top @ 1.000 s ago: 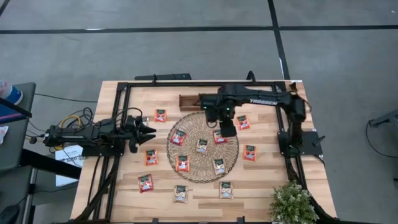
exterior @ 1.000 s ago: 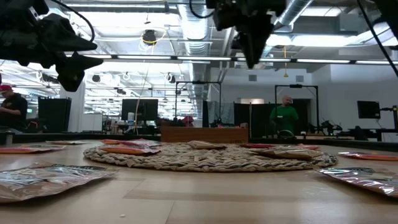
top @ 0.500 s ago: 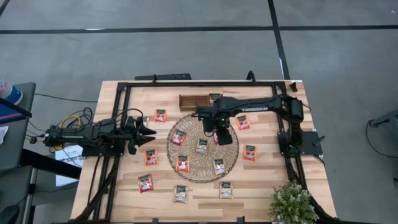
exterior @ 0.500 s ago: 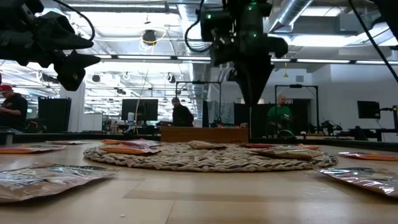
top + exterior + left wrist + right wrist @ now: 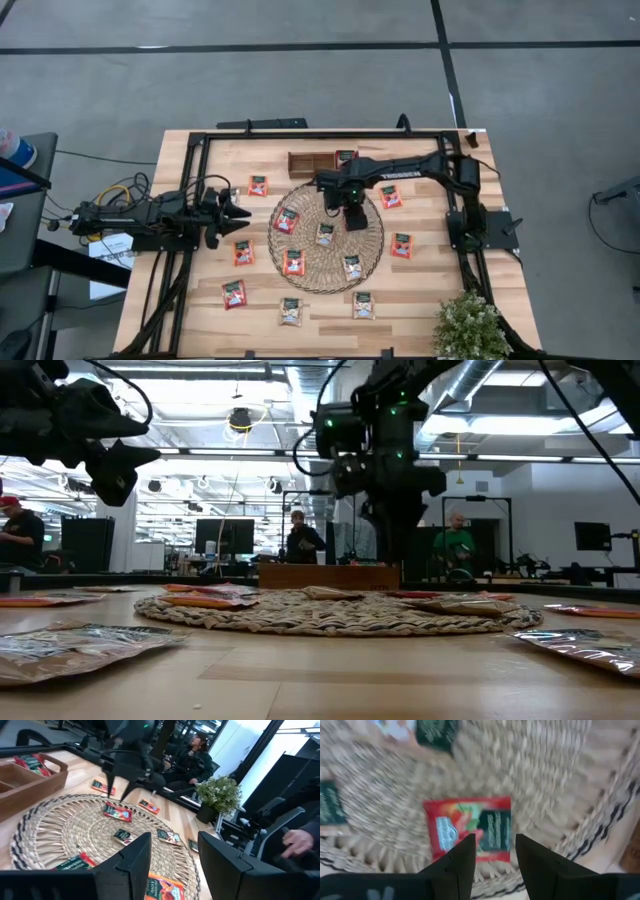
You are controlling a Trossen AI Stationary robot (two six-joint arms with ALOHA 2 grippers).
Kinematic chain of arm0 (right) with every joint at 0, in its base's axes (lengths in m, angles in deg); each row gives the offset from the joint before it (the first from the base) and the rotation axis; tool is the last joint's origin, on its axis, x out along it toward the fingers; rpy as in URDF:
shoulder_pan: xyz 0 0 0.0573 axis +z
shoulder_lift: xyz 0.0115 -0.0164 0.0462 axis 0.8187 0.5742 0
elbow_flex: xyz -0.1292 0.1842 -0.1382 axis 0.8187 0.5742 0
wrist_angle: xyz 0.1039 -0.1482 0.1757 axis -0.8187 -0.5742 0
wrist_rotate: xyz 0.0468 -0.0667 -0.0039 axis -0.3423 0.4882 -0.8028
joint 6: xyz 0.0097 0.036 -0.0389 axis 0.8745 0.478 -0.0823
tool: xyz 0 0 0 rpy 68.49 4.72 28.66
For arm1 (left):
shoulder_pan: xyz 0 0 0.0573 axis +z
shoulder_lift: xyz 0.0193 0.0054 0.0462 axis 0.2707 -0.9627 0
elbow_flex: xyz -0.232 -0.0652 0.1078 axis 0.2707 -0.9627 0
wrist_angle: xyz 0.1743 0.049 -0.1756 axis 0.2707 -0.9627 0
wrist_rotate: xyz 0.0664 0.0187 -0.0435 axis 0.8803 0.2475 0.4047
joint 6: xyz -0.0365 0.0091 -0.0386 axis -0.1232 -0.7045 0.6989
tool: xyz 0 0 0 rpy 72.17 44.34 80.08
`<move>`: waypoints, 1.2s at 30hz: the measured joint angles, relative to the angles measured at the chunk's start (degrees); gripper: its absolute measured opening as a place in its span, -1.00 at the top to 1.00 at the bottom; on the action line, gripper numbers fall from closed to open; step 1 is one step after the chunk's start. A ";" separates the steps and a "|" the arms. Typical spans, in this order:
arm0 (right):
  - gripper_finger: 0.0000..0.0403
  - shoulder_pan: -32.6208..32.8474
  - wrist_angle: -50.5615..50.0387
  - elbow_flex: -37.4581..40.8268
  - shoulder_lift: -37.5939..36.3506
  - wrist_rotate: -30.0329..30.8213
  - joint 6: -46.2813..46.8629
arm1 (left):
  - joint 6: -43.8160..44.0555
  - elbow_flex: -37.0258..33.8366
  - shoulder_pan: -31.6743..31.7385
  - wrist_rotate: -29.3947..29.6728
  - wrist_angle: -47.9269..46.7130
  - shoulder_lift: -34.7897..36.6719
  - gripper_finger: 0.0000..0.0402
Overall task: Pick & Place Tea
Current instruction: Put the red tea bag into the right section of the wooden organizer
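The tea is small flat sachets, red-orange or beige with green tops. Several lie on the round woven mat (image 5: 325,235) and on the table around it. My right gripper (image 5: 492,855) points straight down, open, just above a red sachet (image 5: 470,832) lying flat on the mat's far right part (image 5: 117,811). Its fingers stand over the sachet's edge and touch nothing. The left wrist view shows this gripper (image 5: 116,795) a little above the sachet. My left gripper (image 5: 235,215) waits open and level at the table's left side.
A brown wooden divided tray (image 5: 312,162) stands just beyond the mat's far edge, with sachets in it (image 5: 30,762). A potted plant (image 5: 468,325) sits at the near right corner. A black frame runs round the table. People show in the room behind.
My right gripper has come straight down toward the red sachet on the mat, still pointing down, with its finger gap unchanged. The sachets have not moved.
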 joint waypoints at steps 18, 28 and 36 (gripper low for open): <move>0.34 -0.32 5.95 4.01 0.00 0.27 -0.47 | 0.09 0.00 0.00 -0.82 -0.02 0.00 0.23; 0.35 -0.02 8.93 8.03 0.00 3.41 -0.44 | 0.18 0.00 0.01 -0.80 -0.02 0.00 0.23; 0.50 0.10 10.72 9.50 -0.09 3.25 -0.01 | 0.18 0.00 0.01 -0.78 -0.02 0.00 0.23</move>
